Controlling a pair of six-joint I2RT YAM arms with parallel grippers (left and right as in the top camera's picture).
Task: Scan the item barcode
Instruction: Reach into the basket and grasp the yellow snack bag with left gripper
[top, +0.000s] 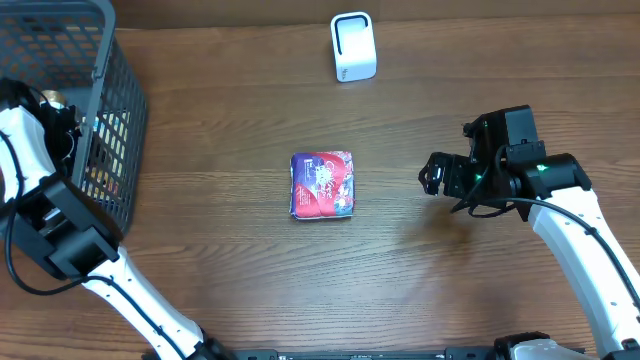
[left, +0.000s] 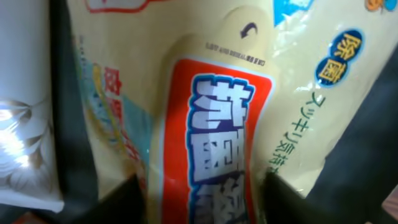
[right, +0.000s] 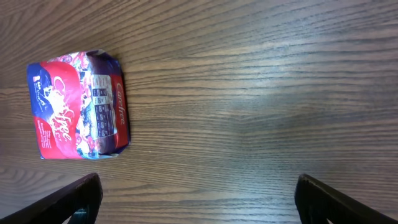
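While our left jaws straddle the yellow pouch (left: 211, 124) inside the basket (top: 118, 110), we cannot tell whether they grip it. Its slick film could slip free or snag the basket wall when lifted. Our right jaws hang wide apart near the red packet (top: 321, 185).

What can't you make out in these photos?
Basket contents: overhead, mesh wall hides them.
Left gripper grip on yellow pouch: left wrist, fingertips cut off at bottom edge.
Barcode on red package: overhead and right wrist, print too small.
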